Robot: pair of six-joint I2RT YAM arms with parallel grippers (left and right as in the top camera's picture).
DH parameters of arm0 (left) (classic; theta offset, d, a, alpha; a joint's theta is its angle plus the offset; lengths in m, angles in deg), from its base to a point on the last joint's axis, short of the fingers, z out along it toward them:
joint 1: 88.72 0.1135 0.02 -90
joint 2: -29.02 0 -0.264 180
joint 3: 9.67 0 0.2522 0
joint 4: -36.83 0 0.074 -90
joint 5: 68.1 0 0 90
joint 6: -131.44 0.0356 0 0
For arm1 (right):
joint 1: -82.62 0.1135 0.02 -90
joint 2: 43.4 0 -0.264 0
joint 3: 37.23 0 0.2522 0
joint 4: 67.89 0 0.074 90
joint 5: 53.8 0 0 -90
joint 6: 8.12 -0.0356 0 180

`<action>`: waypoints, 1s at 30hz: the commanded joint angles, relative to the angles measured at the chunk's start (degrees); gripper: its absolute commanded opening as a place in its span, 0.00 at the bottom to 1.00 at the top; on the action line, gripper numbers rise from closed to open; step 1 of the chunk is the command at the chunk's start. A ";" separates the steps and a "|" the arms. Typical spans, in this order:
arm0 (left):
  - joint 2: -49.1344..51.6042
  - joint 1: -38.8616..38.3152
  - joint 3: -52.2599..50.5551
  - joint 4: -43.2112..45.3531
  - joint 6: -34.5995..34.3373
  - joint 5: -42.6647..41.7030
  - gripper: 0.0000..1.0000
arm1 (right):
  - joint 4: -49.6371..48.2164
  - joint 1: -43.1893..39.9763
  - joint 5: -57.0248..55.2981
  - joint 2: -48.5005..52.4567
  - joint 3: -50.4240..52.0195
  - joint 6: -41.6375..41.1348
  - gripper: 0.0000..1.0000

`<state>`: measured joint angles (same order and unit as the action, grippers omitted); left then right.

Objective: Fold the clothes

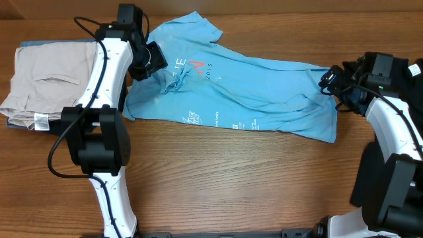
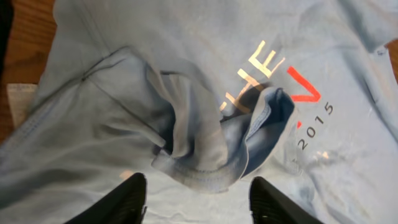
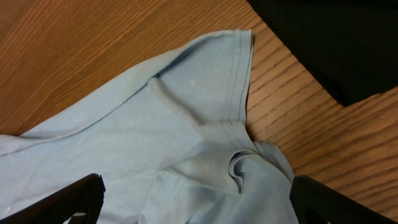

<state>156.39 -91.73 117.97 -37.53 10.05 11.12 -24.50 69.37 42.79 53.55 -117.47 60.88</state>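
The light blue T-shirt (image 1: 264, 92) lies spread across the middle of the wooden counter (image 1: 231, 185), rumpled and not yet folded, running from under my left arm towards my right arm. My left end effector (image 2: 202, 199) hangs over the shirt's left part with its jaws apart and nothing between them. Just ahead of its fingers (image 2: 132, 198) a fold of blue cloth is bunched up into a loose hump with a stitched hem curling round it. Beyond the hump I see part of the print: pale letters "HE", a red stroke and "2015". My right end effector (image 3: 205, 205) is at the shirt's far right edge, its jaws spread wide and holding nothing. Between them lies a hemmed corner of the shirt, flat on the wood, with a small twisted crease beside it. The folded beige trousers (image 1: 46, 76) sit on the counter to the left of my left arm, apart from the shirt.
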 commanded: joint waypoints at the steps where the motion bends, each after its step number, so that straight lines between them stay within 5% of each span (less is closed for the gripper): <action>1: 0.81 -0.39 -3.87 2.40 -7.65 -0.70 0.56 | -0.13 0.00 -0.55 -0.94 -1.09 0.04 1.00; 7: 1.01 -0.39 -7.78 7.80 -11.47 2.43 0.39 | -0.15 0.00 -0.55 -0.94 -1.09 0.04 1.00; 16: 4.52 -0.39 -7.78 10.16 -12.20 3.30 0.33 | -0.15 0.00 -0.55 -0.94 -1.09 0.04 1.00; 20: 4.52 -0.33 -7.74 11.54 -12.17 3.21 0.04 | -0.13 0.00 -0.55 -0.94 -1.09 0.07 1.00; 30: 4.50 4.98 -7.39 21.53 -14.08 -0.61 0.04 | -0.15 0.00 -0.55 -0.94 -1.09 0.04 1.00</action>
<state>160.56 -88.56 110.39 -17.99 -3.11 10.92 -24.48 69.39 42.79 53.55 -117.47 60.88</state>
